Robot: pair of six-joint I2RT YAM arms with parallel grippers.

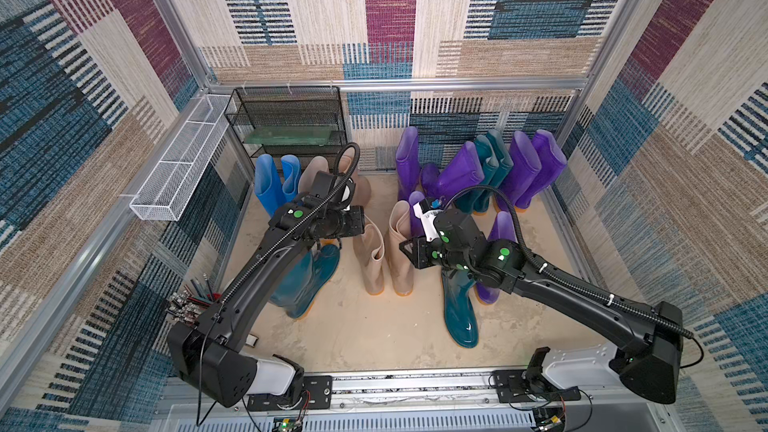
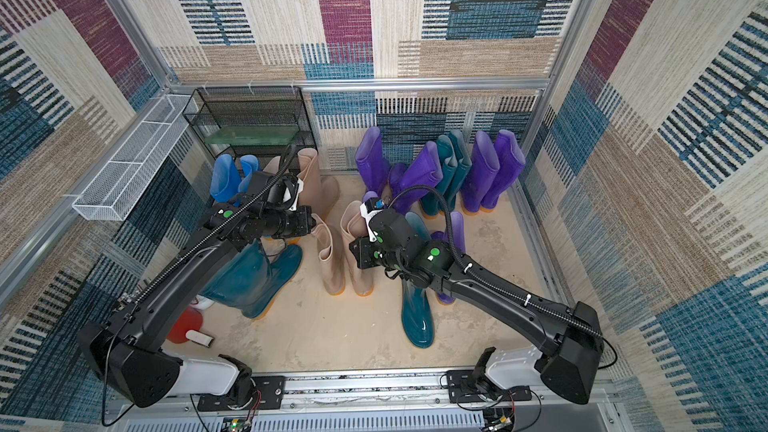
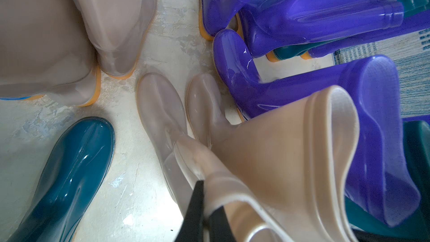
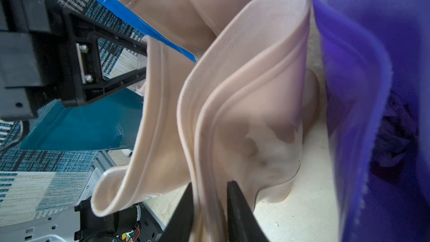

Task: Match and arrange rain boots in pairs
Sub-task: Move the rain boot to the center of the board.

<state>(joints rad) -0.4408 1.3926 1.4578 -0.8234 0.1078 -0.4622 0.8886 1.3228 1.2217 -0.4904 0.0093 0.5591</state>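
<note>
Two short beige rain boots stand side by side mid-floor. My left gripper (image 1: 366, 227) (image 3: 206, 208) is shut on the top rim of the left beige boot (image 1: 372, 268) (image 3: 162, 112), squeezing it flat. My right gripper (image 1: 402, 248) (image 4: 210, 213) straddles the rim of the right beige boot (image 1: 401, 272) (image 4: 244, 89); its fingers (image 4: 239, 215) stand apart, the rim loose between them. A teal boot (image 1: 307, 280) is under the left arm. One teal boot (image 1: 459, 313) and a purple boot (image 1: 500, 232) stand by the right arm.
Blue boots (image 1: 270, 184) and tall beige boots (image 1: 328, 172) stand at the back left; purple boots (image 1: 532, 168) and teal boots (image 1: 490, 168) line the back right. A black mesh rack (image 1: 286, 118) and a white wire basket (image 1: 178, 168) hang on the walls.
</note>
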